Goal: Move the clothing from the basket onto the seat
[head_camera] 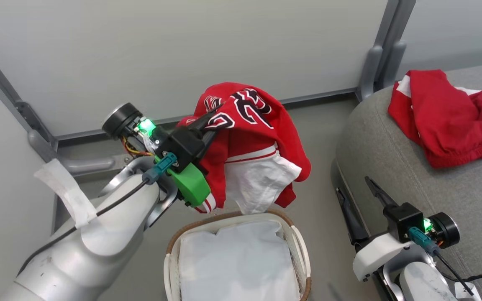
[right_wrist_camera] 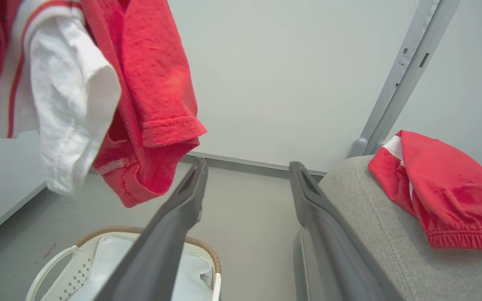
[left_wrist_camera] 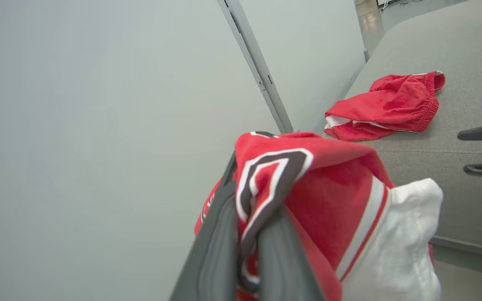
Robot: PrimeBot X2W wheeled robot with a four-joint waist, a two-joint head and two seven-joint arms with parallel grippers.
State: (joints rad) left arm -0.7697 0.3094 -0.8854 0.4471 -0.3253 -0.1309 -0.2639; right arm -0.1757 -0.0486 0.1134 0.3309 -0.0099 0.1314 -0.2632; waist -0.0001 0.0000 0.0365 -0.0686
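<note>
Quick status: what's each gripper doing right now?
Left gripper: shut on the red jersey with black-and-white lettering and white trim, held up in the air.
Right gripper: open, holding nothing.

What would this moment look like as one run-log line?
left gripper: shut on jersey, above basket | right gripper: open, empty | seat: one red garment lying on it

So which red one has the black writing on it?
The jersey pinched in the left gripper, hanging above the basket. The red garment lying on the seat shows none.

Head view looks down; 2 wrist views face the wall (left_wrist_camera: 78, 125), sharing the seat (right_wrist_camera: 370, 234).
</note>
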